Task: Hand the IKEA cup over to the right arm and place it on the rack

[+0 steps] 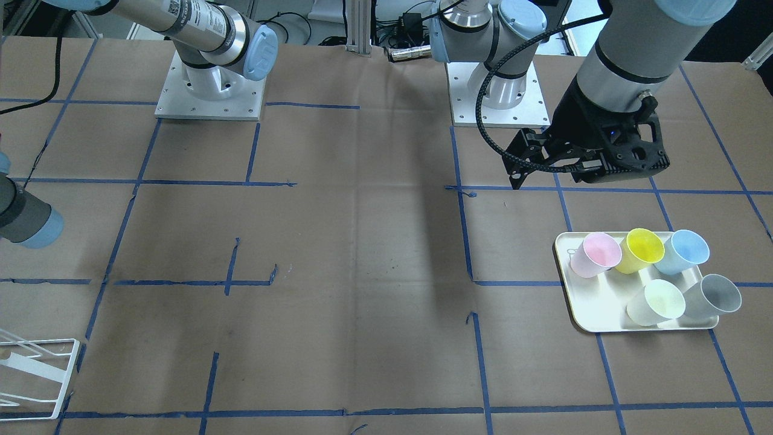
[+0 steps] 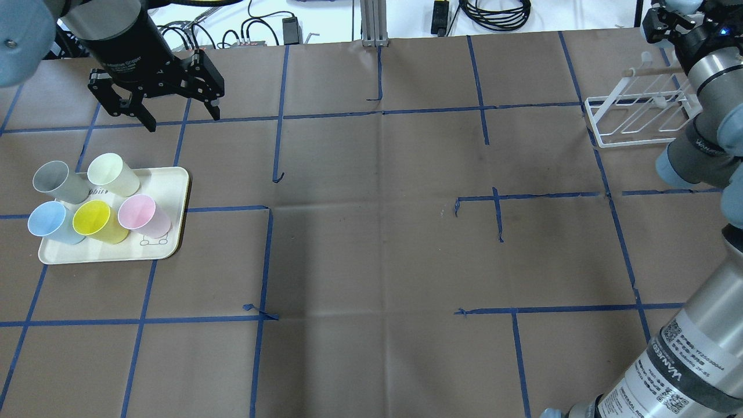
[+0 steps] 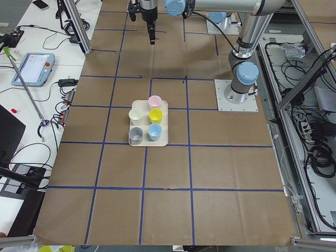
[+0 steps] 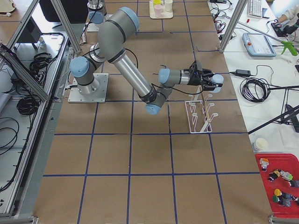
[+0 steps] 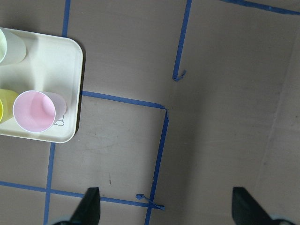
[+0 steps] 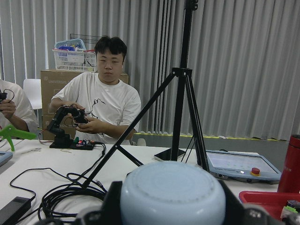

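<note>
While right pincer [image 4: 211, 78] clenches pale blue cup [image 6: 172, 192] near rack [image 4: 201, 114], above it, placing step looks under way. Next move: lower cup onto slanted rod of rack, then let go. Left pincer [image 2: 183, 116] spread wide, empty, well apart from rack.

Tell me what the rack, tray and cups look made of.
Rack: thin white rods, likely painted metal wire. Tray: cream, matte, rounded corners, probably plastic. Cups: pastel, smooth matte walls, probably plastic too.

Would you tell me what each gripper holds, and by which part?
The right gripper holds a pale blue cup by its sides; the left gripper is open and empty.
</note>
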Robot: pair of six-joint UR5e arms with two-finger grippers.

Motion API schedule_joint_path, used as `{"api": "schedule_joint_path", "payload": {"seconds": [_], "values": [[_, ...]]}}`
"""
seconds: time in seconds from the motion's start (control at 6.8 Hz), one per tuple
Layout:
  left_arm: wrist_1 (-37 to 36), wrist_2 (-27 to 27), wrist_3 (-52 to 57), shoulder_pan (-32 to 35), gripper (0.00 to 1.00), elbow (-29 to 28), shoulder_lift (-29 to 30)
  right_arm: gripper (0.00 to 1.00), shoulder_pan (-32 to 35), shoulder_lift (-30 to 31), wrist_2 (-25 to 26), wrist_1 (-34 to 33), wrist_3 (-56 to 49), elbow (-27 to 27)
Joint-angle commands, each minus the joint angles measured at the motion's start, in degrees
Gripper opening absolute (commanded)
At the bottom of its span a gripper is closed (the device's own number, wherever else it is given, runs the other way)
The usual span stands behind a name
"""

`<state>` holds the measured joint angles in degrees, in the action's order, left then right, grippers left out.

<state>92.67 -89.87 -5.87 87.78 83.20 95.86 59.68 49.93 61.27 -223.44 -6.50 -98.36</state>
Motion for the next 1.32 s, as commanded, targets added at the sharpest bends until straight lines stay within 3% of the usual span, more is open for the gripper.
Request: {"api": "schedule_joint_path", "payload": {"seconds": [0.0, 1.18], "values": [[-0.2, -0.3, 0.8, 0.5, 1.0, 1.1, 0.6, 0.4, 0.0, -1.7, -0.3, 0.0, 0.0, 1.4], [-0.1, -0.1, 4.1, 0.0, 1.0, 1.6, -2.2, 0.39, -0.5, -4.0, -0.4, -0.1, 0.1, -0.9]]}}
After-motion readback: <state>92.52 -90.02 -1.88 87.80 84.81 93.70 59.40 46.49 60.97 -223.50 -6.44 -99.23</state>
